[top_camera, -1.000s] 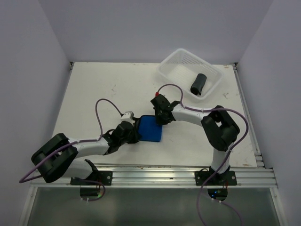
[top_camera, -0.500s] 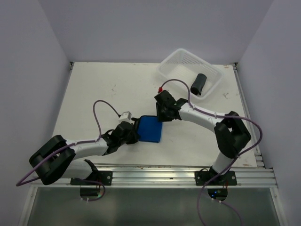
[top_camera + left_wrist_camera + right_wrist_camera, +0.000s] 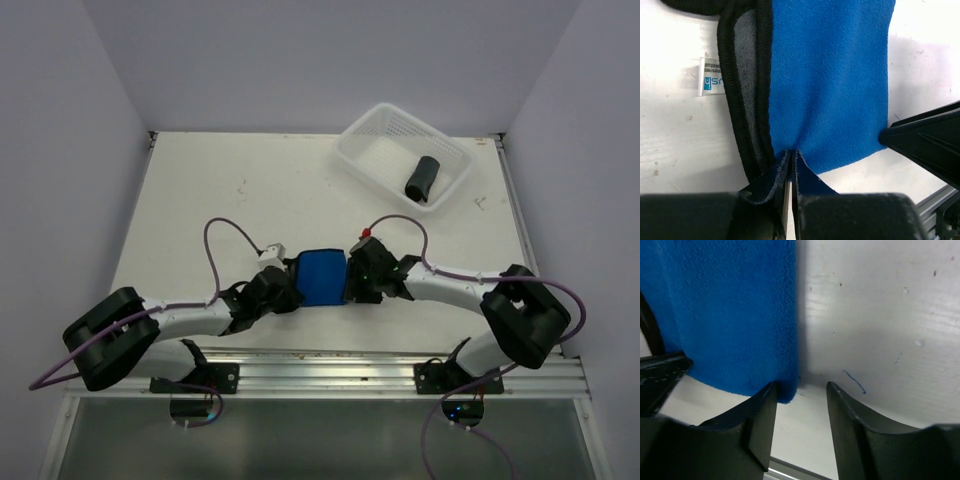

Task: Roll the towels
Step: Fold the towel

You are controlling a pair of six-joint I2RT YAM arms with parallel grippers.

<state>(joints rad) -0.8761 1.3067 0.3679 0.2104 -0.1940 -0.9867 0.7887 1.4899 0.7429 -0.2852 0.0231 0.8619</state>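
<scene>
blue towel [image 3: 323, 277] lies on the table [image 3: 220, 190] close to its front, between the two grippers. it looks folded: the left wrist view shows a grey underside and doubled black edging [image 3: 740, 100] along one side, with a small label [image 3: 711, 82] sticking out. the left gripper [image 3: 791, 161] has its jaws nearly shut, pinching a small pucker of the towel's near edge by that edged corner. the right gripper [image 3: 797, 410] stands partly open and holds nothing; one finger sits over the other near corner and the other over bare table, so the towel's side edge runs into the gap. the dark towel [image 3: 422, 178] sits as a short roll in the basket [image 3: 370, 140], well apart, so i judge it done and this one the work in hand. the step seems to be getting a matching hold on both near corners to start the roll. to do it well, the right jaws should come low enough to take cloth and not just brush it, biting as deep as the left. then both wrists should turn away together, keeping the edge straight and lightly taut so the roll does not cone or slip the left's shallow pinch.
</scene>
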